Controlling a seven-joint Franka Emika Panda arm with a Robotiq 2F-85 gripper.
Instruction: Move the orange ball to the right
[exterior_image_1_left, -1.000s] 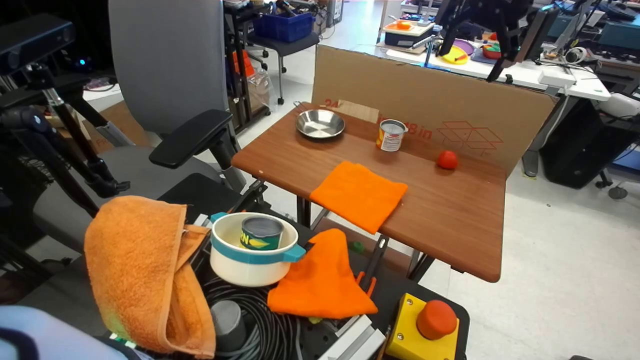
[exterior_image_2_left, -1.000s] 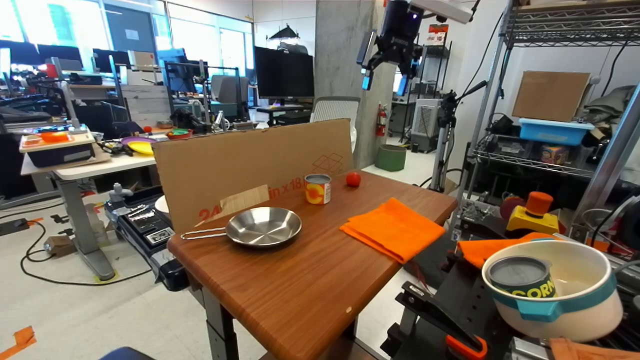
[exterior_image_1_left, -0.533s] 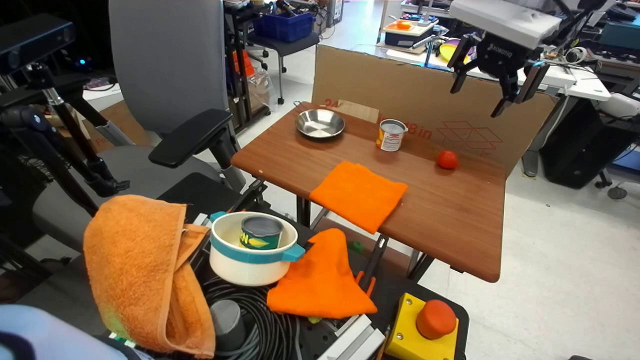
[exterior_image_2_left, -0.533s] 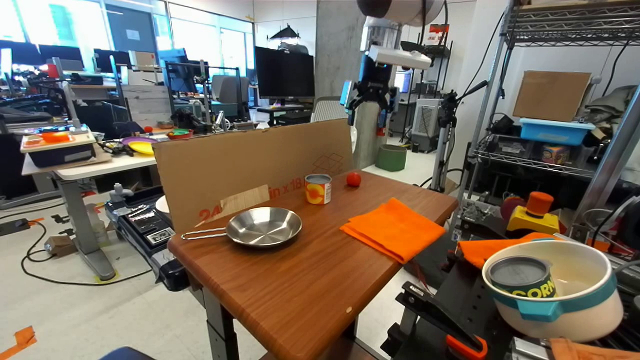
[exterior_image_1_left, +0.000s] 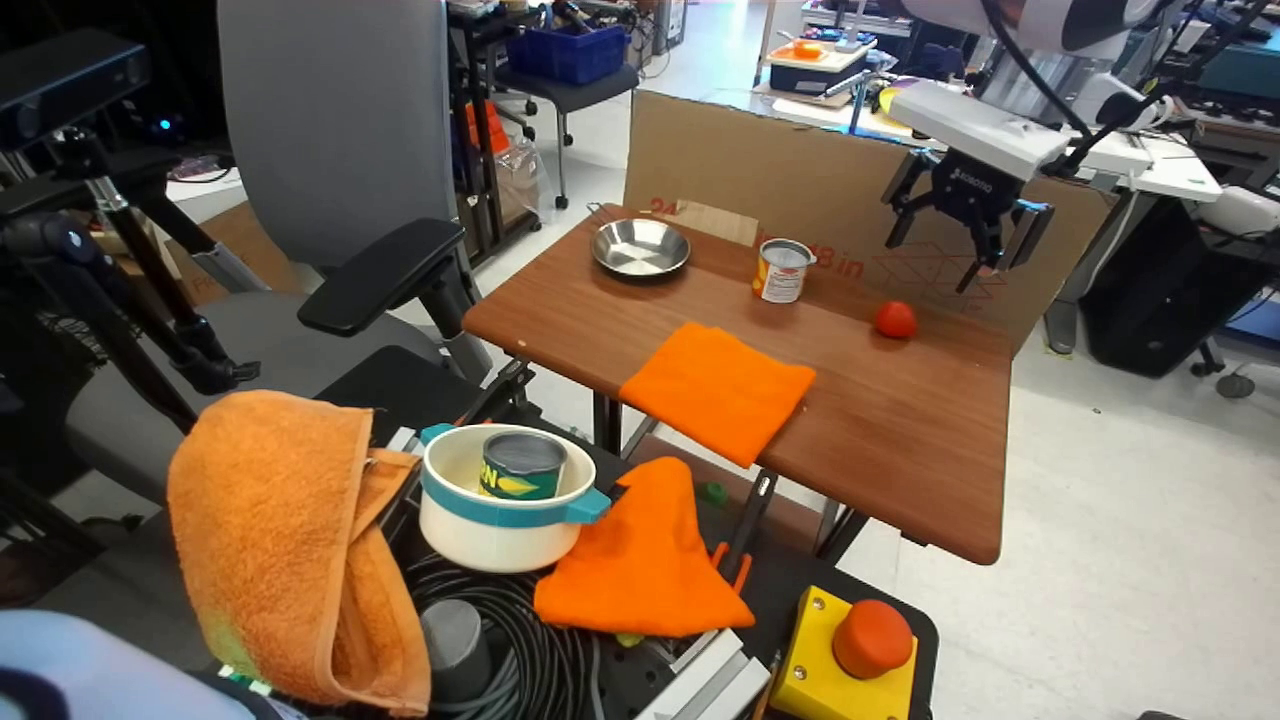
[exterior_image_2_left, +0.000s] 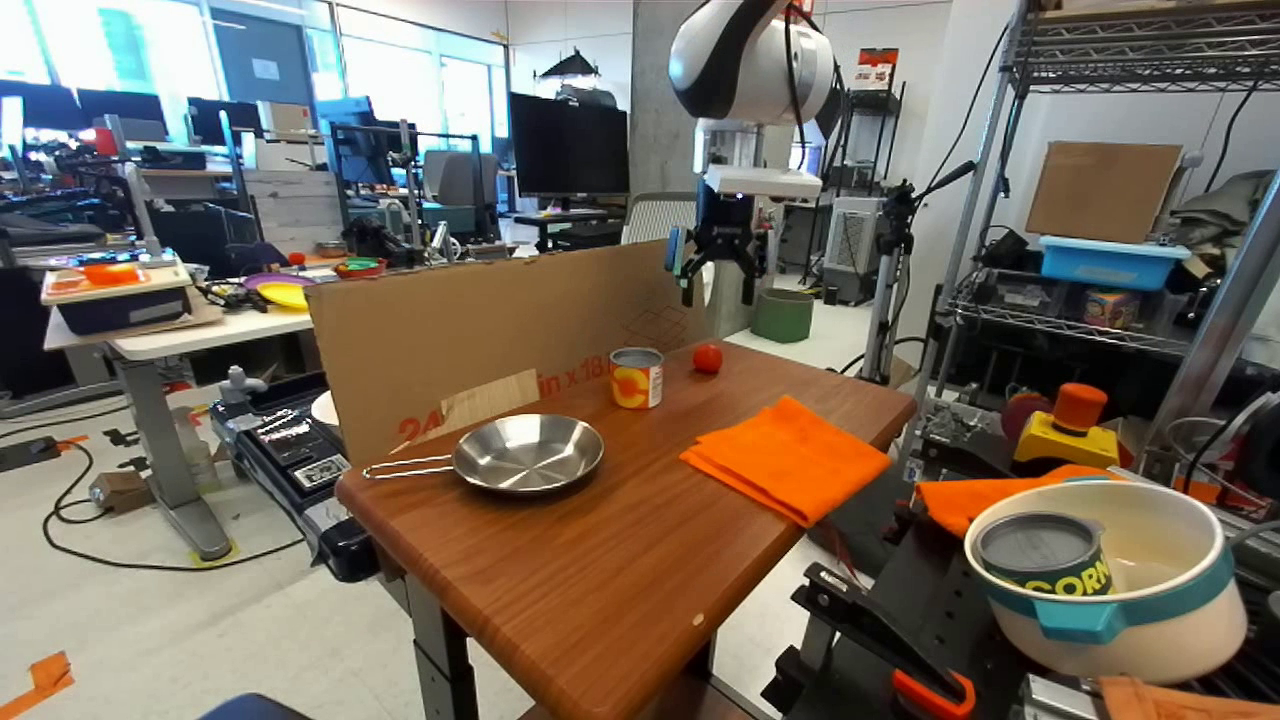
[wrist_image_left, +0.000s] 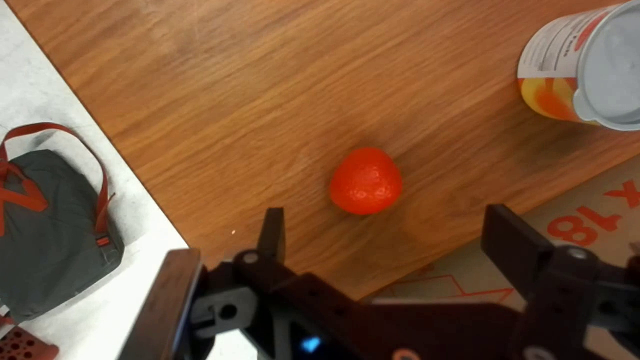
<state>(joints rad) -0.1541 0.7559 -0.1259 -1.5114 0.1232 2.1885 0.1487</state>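
Note:
The orange ball (exterior_image_1_left: 896, 320) is small, smooth and red-orange. It rests on the brown wooden table (exterior_image_1_left: 900, 430) near the cardboard, and it also shows in an exterior view (exterior_image_2_left: 707, 358). My gripper (exterior_image_1_left: 930, 266) is open and empty above the table, pointing down, higher than the ball in both exterior views (exterior_image_2_left: 717, 300). In the wrist view the ball (wrist_image_left: 366, 181) lies just ahead of the gap between the spread fingertips (wrist_image_left: 384, 217), nearer the left finger. Nothing touches the ball.
A can (exterior_image_1_left: 781, 272) and a steel pan (exterior_image_1_left: 641, 248) stand along the back of the table. A folded orange cloth (exterior_image_1_left: 722, 390) lies at the front edge. A cardboard wall (exterior_image_2_left: 500, 310) rises along the back edge, close to the ball and gripper.
My gripper has come down a long way toward the table, shifting slightly left in an exterior view, and is now above and near the ball. It stays open. The ball has not moved.

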